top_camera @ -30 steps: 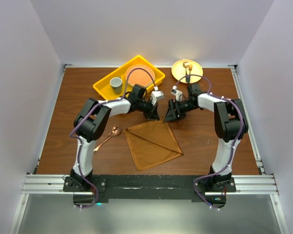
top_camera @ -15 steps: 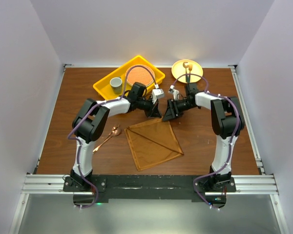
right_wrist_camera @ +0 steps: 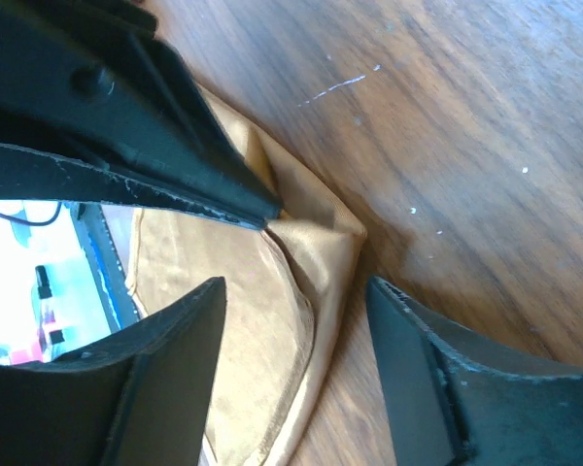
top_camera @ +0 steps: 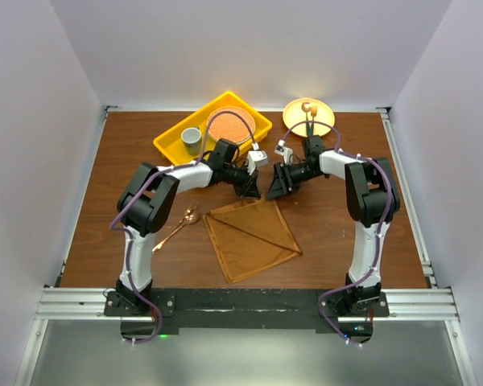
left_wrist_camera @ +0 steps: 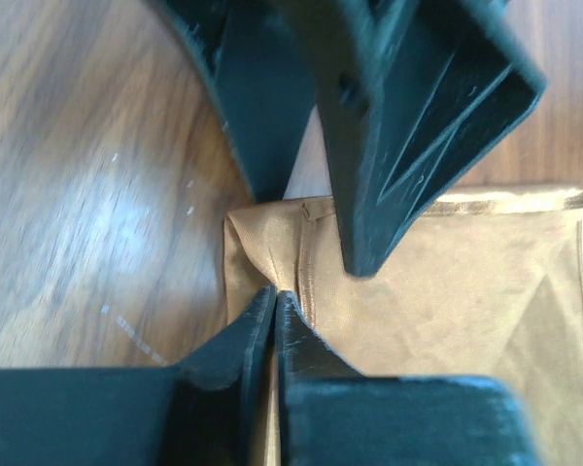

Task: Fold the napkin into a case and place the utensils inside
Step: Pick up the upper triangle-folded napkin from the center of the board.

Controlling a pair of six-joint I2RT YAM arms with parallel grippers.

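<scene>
Find the napkin (top_camera: 249, 237) flat on the table (top_camera: 346, 233), near centre, already folded into a smaller square with a diagonal crease; not yet a case. Find the copper spoon (top_camera: 177, 226) just left of it, apart from the cloth, untouched.

Note left gripper (left_wrist_camera: 274, 293) at the far corner of the cloth, fingers all but shut, tips nipping a small raised pleat. Note right gripper (right_wrist_camera: 296, 291) facing it across the same corner, fingers wide apart and straddling it, nothing held.

Risks, judged from here:
- Crowding: two grippers at one corner, tips very near each other. Expect a finger clash on any closing or lifting move.
- Thin bite: only a pleat in the left tips. Expect slip on lifting, with the corner dropping back.
- Layers: could catch just the top layer, or every layer, and spoil the next fold.
- Drag: with a sideways pull, could skew the whole cloth toward the spoon or undo the crease.
</scene>
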